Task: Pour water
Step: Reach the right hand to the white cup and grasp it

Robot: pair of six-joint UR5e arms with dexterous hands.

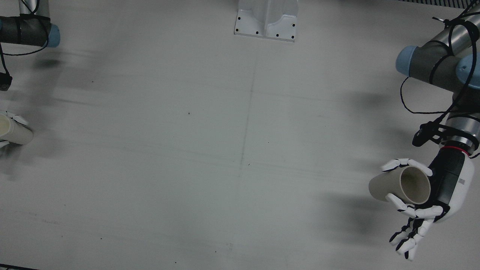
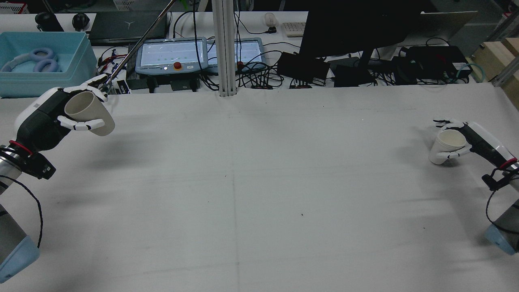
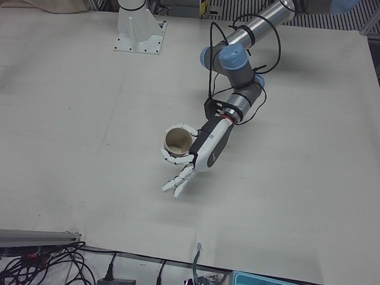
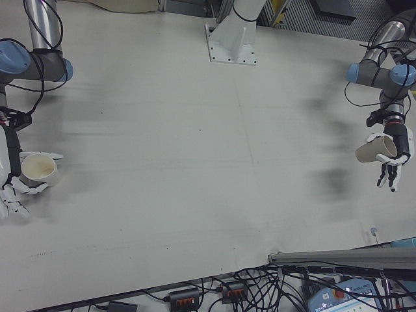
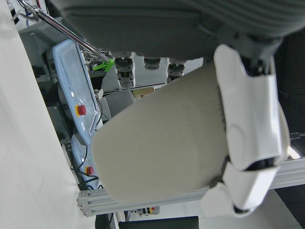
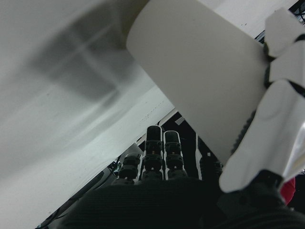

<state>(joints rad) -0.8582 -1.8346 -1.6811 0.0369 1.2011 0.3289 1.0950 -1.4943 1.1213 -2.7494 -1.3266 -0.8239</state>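
Observation:
My left hand (image 2: 42, 117) is shut on a beige paper cup (image 2: 90, 114) and holds it tilted above the table, mouth toward the arm. The same hand (image 1: 448, 187) and cup (image 1: 390, 183) show at the right in the front view and in the left-front view (image 3: 178, 141). My right hand (image 2: 472, 140) is shut on a second, whitish paper cup (image 2: 445, 146), near upright, at the table's right side. That cup (image 1: 15, 130) is at the left edge of the front view and shows in the right-front view (image 4: 38, 168). Both cups' insides look empty; no water is visible.
The white table (image 2: 259, 182) stretches wide between the two hands. A white pedestal base (image 1: 267, 20) stands at the table's robot side. Beyond the far edge lie control pendants (image 2: 170, 54), cables, a monitor and a light blue bin (image 2: 40, 63).

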